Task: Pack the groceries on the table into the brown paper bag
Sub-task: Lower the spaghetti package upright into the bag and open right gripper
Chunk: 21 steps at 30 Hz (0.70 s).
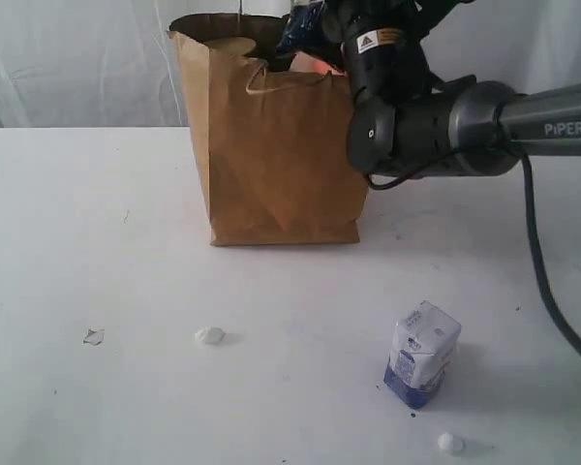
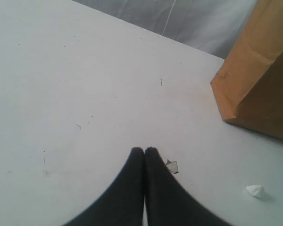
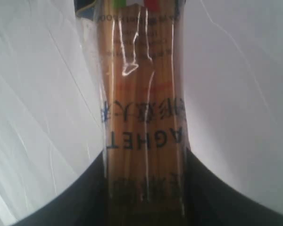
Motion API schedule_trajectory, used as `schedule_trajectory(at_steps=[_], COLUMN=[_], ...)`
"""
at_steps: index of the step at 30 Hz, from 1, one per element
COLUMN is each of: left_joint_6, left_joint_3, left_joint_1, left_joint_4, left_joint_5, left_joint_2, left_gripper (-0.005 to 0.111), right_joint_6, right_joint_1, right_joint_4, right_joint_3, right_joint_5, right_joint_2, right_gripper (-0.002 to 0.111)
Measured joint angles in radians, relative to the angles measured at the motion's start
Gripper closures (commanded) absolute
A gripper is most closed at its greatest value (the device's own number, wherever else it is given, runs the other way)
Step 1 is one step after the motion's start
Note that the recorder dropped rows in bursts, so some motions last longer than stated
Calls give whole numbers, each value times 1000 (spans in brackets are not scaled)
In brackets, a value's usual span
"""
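Upper right of exterior view: right arm [image 1: 445, 121] reaching in from the right edge, forearm level, wrist turned upward over the mouth of the brown paper bag [image 1: 271, 165].

Right wrist view: right jaws closed on the spaghetti packet [image 3: 141, 117], one dark jaw pressed to each long side, clear printed wrapper running up out of the frame.

Upper centre of the counter [image 1: 97, 242]: the bag, upright, mouth open, an orange-pink item showing at its rim beside the cord handle; other contents not discernible.

Lower right of exterior view: small white-blue carton [image 1: 421, 354] standing on the counter, well apart from the bag.

Left wrist view: left jaws pressed together, empty, over bare counter, tips just beside a torn scrap [image 2: 172, 165]; white crumb [image 2: 255, 190] at lower right, bag corner at upper right.
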Motion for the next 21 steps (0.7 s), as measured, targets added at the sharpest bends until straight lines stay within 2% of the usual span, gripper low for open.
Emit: schedule_trajectory(at_steps=[21], left_joint_6=[0], left_joint_3=[0], left_joint_1=[0], left_joint_4=[0], left_joint_5=[2], left_joint_2=[0], left_gripper=[107], right_joint_6=[-124], right_joint_1=[-14], right_joint_4=[-87], right_joint_3=[-30], right_joint_5=[-18], right_joint_2=[87], right_gripper=[108])
